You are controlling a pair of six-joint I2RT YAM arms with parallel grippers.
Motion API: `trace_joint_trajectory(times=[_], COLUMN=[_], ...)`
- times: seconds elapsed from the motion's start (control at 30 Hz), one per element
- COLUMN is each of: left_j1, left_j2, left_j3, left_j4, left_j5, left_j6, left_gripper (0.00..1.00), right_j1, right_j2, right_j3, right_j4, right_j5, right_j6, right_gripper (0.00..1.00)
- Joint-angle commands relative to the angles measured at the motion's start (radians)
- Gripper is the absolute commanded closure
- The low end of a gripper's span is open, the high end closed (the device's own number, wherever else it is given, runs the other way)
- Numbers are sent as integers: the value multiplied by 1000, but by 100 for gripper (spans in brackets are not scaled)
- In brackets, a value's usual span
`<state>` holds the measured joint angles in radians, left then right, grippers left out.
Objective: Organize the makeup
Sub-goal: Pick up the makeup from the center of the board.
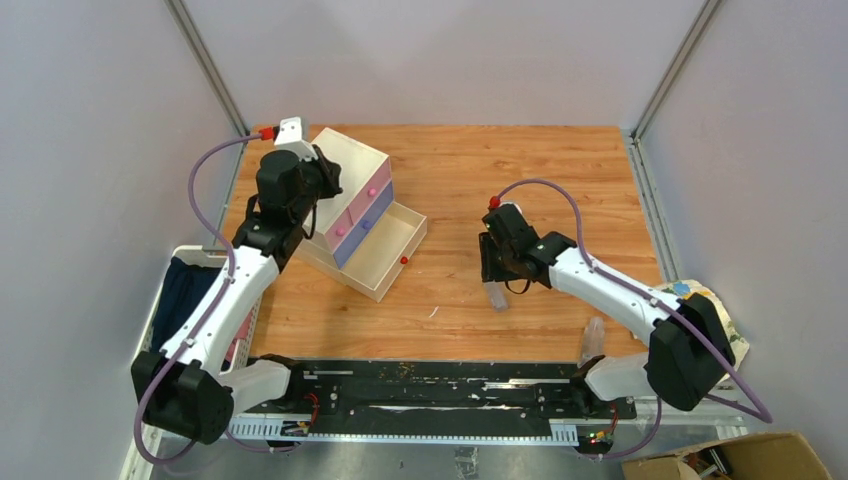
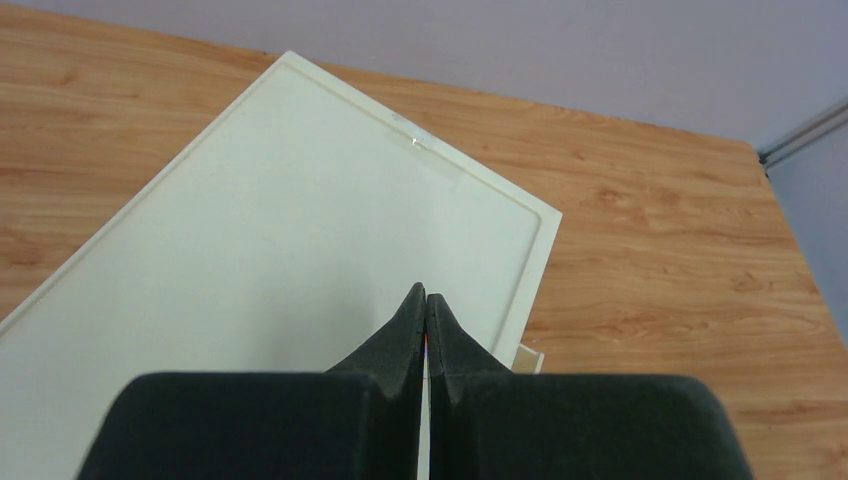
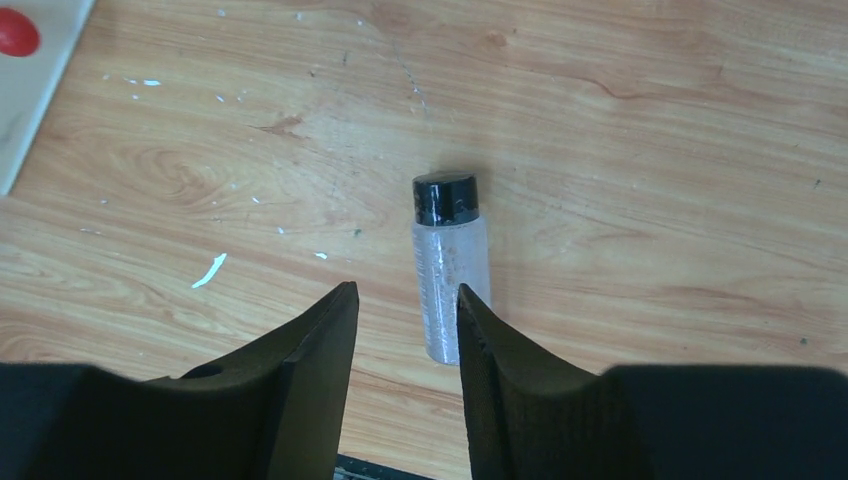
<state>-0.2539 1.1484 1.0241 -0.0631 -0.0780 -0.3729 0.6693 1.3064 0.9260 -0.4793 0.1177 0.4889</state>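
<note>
A clear bottle (image 3: 449,272) with a black cap lies on the wooden table, cap pointing away from me. My right gripper (image 3: 404,293) is open and empty just above its near end, and the right fingertip (image 3: 470,310) overlaps the bottle's side. In the top view the bottle (image 1: 497,297) shows just below the right gripper (image 1: 493,272). A second small pale bottle (image 1: 592,340) lies near the right arm's base. My left gripper (image 2: 425,293) is shut, hovering over the flat top of the cream drawer box (image 2: 300,200); it also shows in the top view (image 1: 325,178). No brushes or tube are in view.
The cream box (image 1: 352,160) has pink and purple drawers, and its bottom drawer (image 1: 385,250) is pulled open with a red knob (image 1: 403,259). A basket with dark cloth (image 1: 185,290) stands at the left edge. A coloured item (image 1: 700,295) lies at the right edge.
</note>
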Motion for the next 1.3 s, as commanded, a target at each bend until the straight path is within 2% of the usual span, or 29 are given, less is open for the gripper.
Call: trace_joint_trajectory(times=[0.0, 0.4, 0.63, 0.7, 0.73, 0.8, 0.83, 1.03, 1.27], left_j1=[-16, -37, -59, -62, -62, -64, -63, -64, -65], left_j2=[-49, -181, -218, -220, -219, -215, -214, -219, -214], left_j3=[-17, 40, 65, 65, 64, 59, 58, 56, 58], left_j4=[-72, -190, -234, -238, -238, -238, -238, -239, -244], left_j5=[-29, -59, -66, -68, -68, -71, -71, -79, -73], left_j6=[22, 19, 17, 18, 19, 19, 20, 23, 19], left_gripper=[100, 100, 100, 100, 100, 100, 100, 100, 100], right_j1=[8, 2, 0, 0, 1, 1, 1, 1, 1], right_j2=[48, 187, 287, 315, 327, 348, 353, 311, 249], right_j3=[-16, -66, -74, -66, -63, -55, -52, 10, 188], right_j4=[-10, 64, 115, 120, 122, 126, 134, 142, 184], right_j5=[42, 34, 11, 4, 4, 3, -2, -48, -286], right_j6=[-11, 2, 9, 13, 16, 22, 23, 36, 83], right_gripper=[54, 53, 56, 60, 66, 91, 99, 100, 100])
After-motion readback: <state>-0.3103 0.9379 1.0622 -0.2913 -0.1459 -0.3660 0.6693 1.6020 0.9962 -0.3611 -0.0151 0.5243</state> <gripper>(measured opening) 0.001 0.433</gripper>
